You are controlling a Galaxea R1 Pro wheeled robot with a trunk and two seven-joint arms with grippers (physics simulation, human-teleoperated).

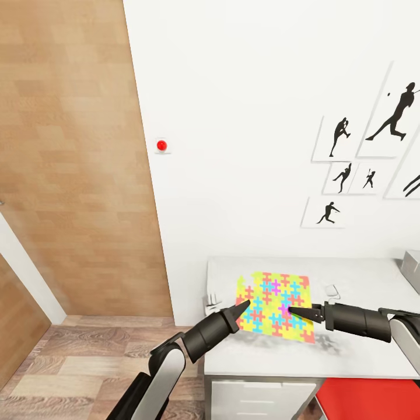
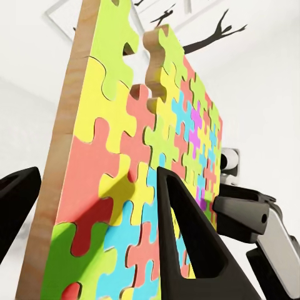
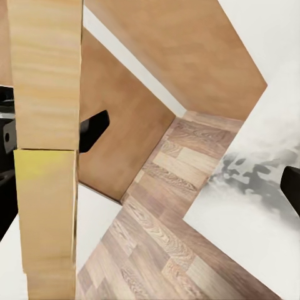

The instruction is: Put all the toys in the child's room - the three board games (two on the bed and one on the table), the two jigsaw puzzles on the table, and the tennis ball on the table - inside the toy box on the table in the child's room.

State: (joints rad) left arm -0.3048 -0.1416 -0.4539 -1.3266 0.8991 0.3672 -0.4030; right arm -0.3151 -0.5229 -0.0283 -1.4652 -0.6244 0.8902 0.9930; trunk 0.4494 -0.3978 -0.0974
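A colourful puzzle (image 1: 273, 305) is seen above the table (image 1: 356, 356), lifted off the pale top and tilted, with both grippers at it. The left gripper (image 1: 244, 304) is set at the puzzle's left edge; in the left wrist view one dark finger (image 2: 187, 237) lies across the printed face and the other shows behind the wooden edge, so the board (image 2: 125, 187) is held between the two, the fingers closed onto its thickness. The right gripper (image 1: 296, 314) meets the puzzle's right side in the head view. In the right wrist view the wooden edge of the puzzle (image 3: 47, 144) stands close before the camera, with one finger tip at the far rim of the picture; whether that pincer grips the board or stands open cannot be told. A shadow of the puzzle falls on the table. A grey tray's corner (image 1: 412, 263) shows at the table's right end. Player silhouettes (image 1: 373, 157) hang on the white wall, and wooden doors (image 1: 70, 163) stand to the left.
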